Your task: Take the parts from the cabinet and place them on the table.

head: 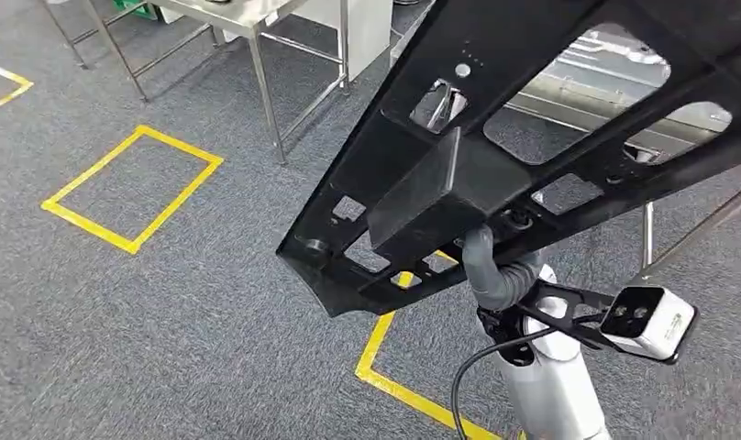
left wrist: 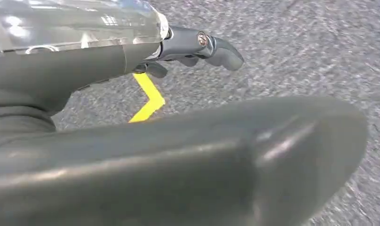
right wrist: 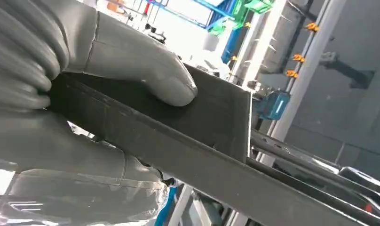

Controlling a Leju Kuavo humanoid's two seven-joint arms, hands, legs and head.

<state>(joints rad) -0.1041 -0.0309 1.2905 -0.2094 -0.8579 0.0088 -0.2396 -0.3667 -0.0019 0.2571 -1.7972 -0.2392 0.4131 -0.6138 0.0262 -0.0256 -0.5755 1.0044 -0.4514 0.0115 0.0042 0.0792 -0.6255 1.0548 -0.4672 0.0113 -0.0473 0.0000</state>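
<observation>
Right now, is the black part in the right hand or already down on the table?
In hand. The right hand grips the black part, thumb pressed on its flat block, and the part hangs over the carpet, short of the steel table.

The part (head: 495,156) was a large flat black panel, long and wide, with several cut-out openings of different shapes and some small round holes in it. A black rectangular block stood out from its underside near the middle. The panel was held up in the air above the grey carpet floor, tilted, with its narrow end lower on the left and its wider end rising to the upper right. The right hand (head: 500,270) gripped it from below at the block, and in the right wrist view the thumb (right wrist: 146,70) pressed on the block's flat dark face (right wrist: 211,110).
</observation>
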